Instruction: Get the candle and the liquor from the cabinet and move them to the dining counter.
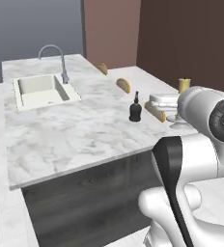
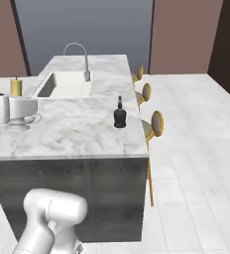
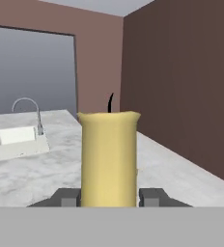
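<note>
At the dining counter [image 1: 61, 130], we carry the candle [image 3: 109, 159] upright, its wick up, so that it can be stood straight on the marble. The liquor [image 1: 135, 108] already stands on the top near the stool-side edge, well apart from the sink [image 1: 41, 90], which suggests the bottle's half of the job is done. The candle sits squarely between our gripper [image 3: 109, 198] fingertips [image 3: 65, 198], one pressed to each side low on the wax, jaws clamped on it above the counter.
</note>
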